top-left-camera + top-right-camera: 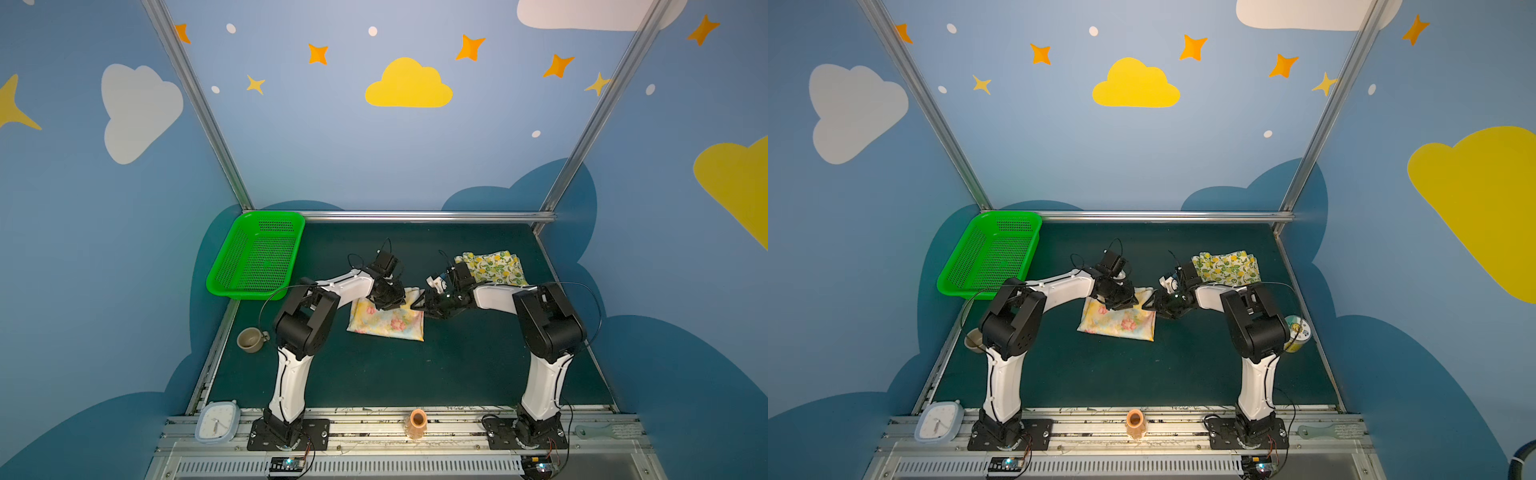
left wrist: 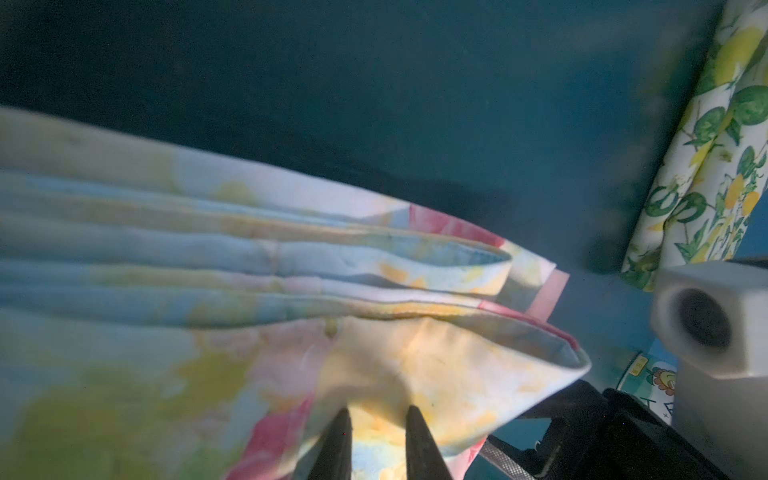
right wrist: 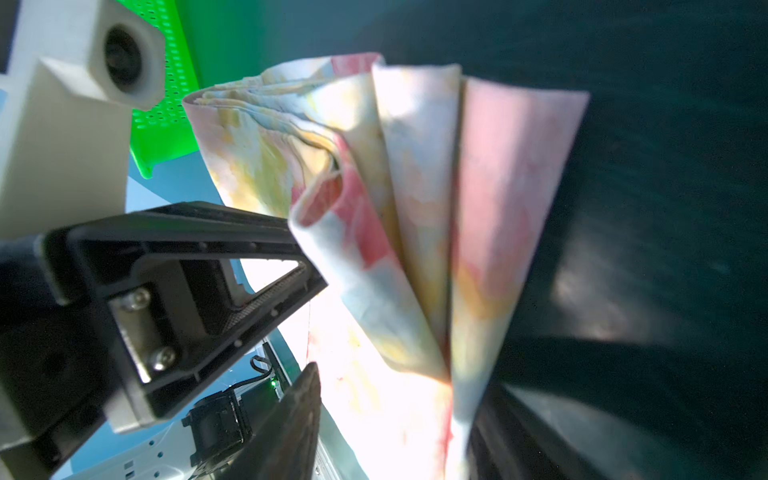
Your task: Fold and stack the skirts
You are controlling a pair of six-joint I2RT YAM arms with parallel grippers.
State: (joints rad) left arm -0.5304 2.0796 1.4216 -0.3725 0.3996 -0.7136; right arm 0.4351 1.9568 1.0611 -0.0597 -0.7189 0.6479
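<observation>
**Desk:** Counted on the dark green table [image 1: 457, 374], left to right?

**Photo:** One pale blue clock [image 1: 218, 420] at the near left corner. One brown cup [image 1: 250, 339] by the left edge. One green basket [image 1: 257, 257] in the far left corner.

**Desk:** Skirts?

**Photo:** Two, both flat on the table and well apart, not yet stacked. Floral skirt [image 1: 386, 322] mid-table between the two arms, folded to a rough square. Lemon skirt [image 1: 496, 266] folded at the far right, just behind the right arm.

**Desk:** Claws?

**Photo:** Two, both on the floral skirt's far edge. Left gripper [image 1: 390, 300] narrow, pinching the cloth between its fingers [image 2: 338, 440], as seen in the left wrist view. Right gripper [image 1: 420, 304] at the far right corner, still open round a thick bunch of folds, fanned out in the right wrist view.

**Desk:** Anything else, further right?

**Photo:** One orange vase [image 1: 417, 422] on the front rail between the arm bases. One patterned roll [image 1: 1296, 332] half hidden behind the right arm in a top view. One pale flat tool [image 1: 598, 432] at the rail's right end.
</observation>
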